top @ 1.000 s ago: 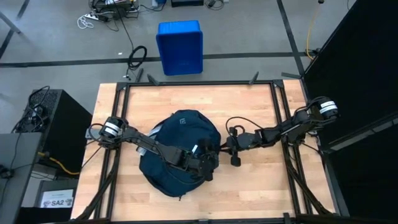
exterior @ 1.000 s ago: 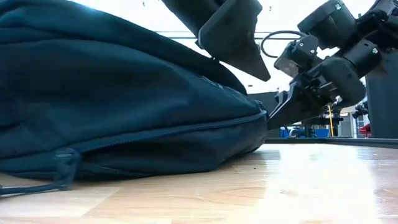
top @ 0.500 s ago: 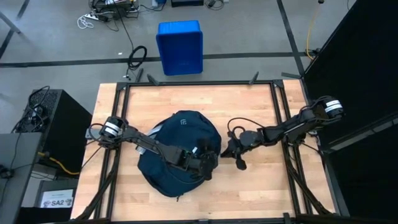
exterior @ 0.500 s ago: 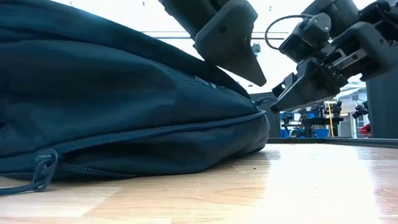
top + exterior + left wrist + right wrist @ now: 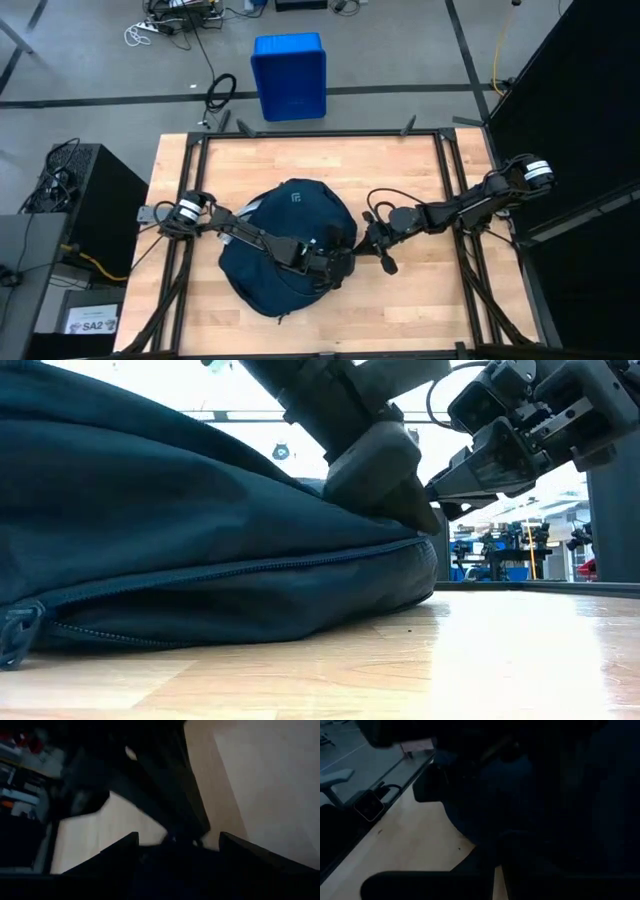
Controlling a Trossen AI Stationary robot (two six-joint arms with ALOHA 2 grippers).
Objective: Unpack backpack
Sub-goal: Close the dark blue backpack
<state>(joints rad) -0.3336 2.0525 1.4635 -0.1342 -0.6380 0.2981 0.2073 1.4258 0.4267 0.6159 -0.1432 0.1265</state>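
backpack (image 5: 285, 243) lying flat mid-table, zipped up, contents hidden. left gripper (image 5: 338, 268) pressing on its 4 o'clock edge, fingers spread wide. right gripper (image 5: 366, 243) pinched shut at bag's 3 o'clock rim, can't tell if grabbing anything. blue bin (image 5: 289, 76) sitting on floor at 12 o'clock.

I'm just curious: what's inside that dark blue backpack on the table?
That cannot be seen. The backpack looks zipped shut along its side seam, so its fabric hides whatever it holds. Only its outside shows, with both grippers at its right edge.
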